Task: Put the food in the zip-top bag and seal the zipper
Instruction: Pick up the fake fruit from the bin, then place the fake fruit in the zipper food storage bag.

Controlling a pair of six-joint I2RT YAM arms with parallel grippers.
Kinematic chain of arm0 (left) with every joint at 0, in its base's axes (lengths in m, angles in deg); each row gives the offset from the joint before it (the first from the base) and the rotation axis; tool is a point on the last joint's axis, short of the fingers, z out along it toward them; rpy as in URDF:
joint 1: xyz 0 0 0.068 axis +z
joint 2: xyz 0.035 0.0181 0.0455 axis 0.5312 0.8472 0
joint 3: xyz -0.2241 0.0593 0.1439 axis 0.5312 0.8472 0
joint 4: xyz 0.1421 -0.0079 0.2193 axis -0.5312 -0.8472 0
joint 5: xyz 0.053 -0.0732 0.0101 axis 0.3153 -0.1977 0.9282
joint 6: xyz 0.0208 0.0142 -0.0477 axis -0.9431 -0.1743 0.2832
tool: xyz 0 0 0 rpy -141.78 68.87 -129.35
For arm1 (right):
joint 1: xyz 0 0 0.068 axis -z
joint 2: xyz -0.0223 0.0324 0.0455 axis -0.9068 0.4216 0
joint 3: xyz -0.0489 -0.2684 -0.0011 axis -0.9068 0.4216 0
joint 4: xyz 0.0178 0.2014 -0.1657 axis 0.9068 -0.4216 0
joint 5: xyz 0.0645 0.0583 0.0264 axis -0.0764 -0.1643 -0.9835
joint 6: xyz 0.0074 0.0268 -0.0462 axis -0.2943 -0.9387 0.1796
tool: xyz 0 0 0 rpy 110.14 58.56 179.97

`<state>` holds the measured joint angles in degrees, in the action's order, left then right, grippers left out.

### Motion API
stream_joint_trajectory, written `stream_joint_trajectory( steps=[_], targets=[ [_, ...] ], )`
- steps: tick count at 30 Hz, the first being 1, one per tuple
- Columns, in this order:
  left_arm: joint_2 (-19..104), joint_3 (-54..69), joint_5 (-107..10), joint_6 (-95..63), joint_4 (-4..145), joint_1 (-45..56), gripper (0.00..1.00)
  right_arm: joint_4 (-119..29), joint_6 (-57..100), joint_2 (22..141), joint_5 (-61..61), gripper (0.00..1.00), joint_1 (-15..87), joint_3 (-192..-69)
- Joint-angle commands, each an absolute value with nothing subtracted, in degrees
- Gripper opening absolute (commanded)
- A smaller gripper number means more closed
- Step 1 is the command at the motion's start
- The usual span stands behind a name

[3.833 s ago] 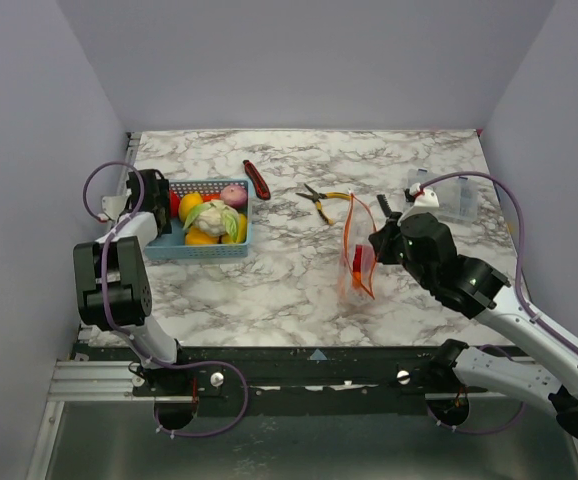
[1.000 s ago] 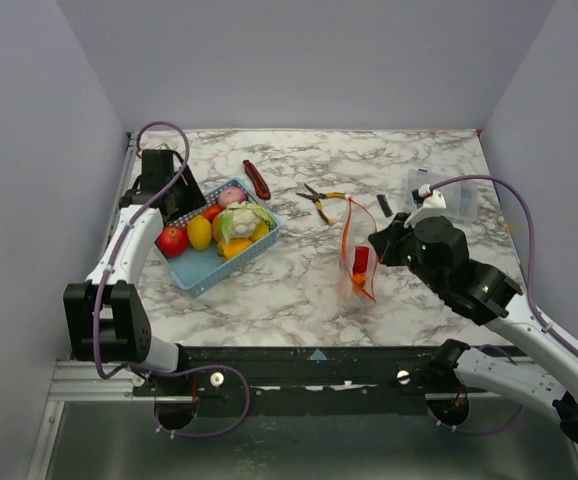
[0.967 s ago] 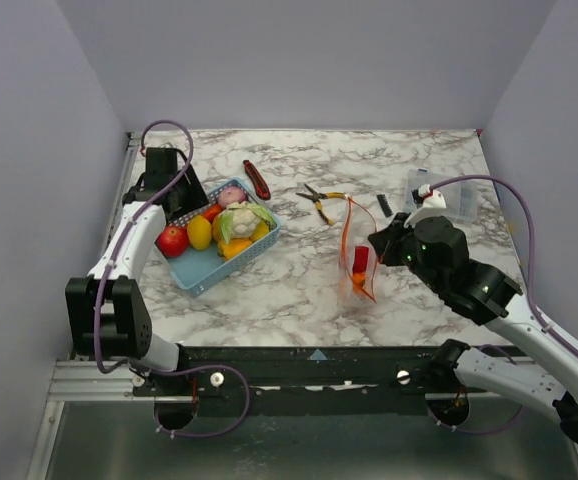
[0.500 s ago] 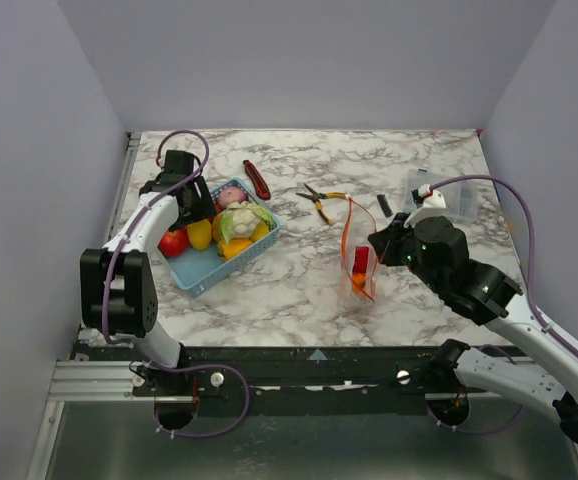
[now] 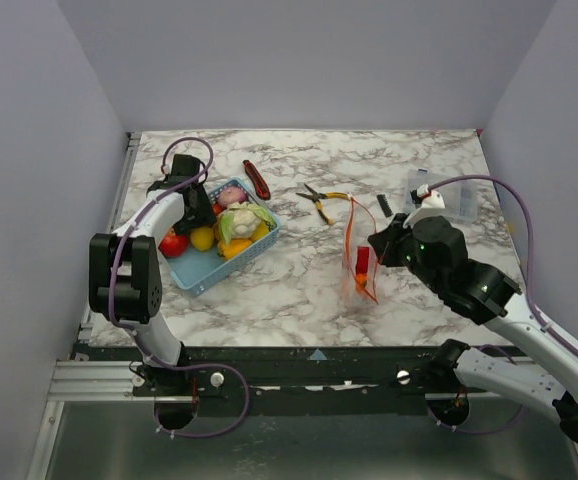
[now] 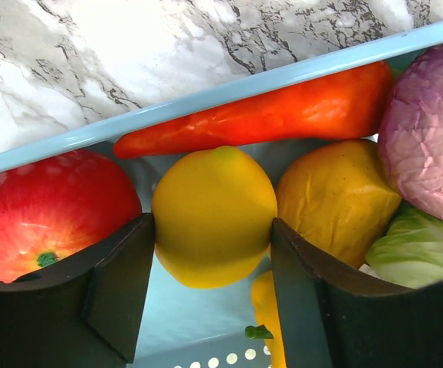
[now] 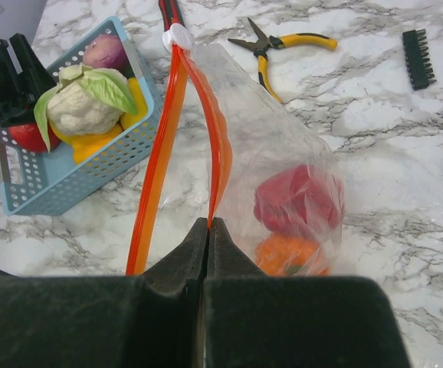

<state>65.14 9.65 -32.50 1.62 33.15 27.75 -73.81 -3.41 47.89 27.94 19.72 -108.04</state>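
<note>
**Entry: toy food into bag. Judged early, unsealed.**

**Done:** the soft clear crinkly zip-top bag [image 7: 283, 146] holds a glossy red piece [image 7: 298, 201] and an orange piece [image 7: 287, 254], just beyond the right gripper [image 7: 208, 230]. Its jaws are pinched flat on the thin orange-red zipper strip [image 7: 156, 176], and the bag's mouth gapes.

**Outstanding:**
- The left gripper [image 6: 212, 234] stands partly spread, its fingers [image 6: 122, 284] against both flanks of a smooth yellow plastic lemon [image 6: 214, 211], unlifted in the perforated blue plastic basket [image 6: 283, 77].
- Beyond its fingertips lies a long red chili pepper.
- Outside its fingers sit a round red fruit [image 6: 45, 207] and a purple-pink cabbage [image 6: 428, 130].
- A white cauliflower [image 7: 80, 107] also waits, and the zipper is unsealed.

**Views:** only the left wrist view shows the finger contact, which the arm hides from above. The top and right wrist views show the hands well apart.
</note>
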Motion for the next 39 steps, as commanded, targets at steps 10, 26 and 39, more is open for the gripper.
stream_joint_trajectory(
  steps=[10, 26, 39],
  targets=[
    [57.1, 10.3, -30.2, 2.6, 31.9, 27.1, 0.17, -74.5, -4.1, 49.5, 30.4, 0.00, 19.4, -109.5],
    [32.2, 10.8, -49.7, 1.3, 30.0, 18.9, 0.00, -75.2, -4.2, 49.3, 28.9, 0.00, 19.4, -111.6],
    [29.5, 11.5, -67.9, 16.2, 55.3, -4.9, 0.00, -73.0, -4.3, 50.0, 26.3, 0.00, 19.4, -111.2]
  ],
)
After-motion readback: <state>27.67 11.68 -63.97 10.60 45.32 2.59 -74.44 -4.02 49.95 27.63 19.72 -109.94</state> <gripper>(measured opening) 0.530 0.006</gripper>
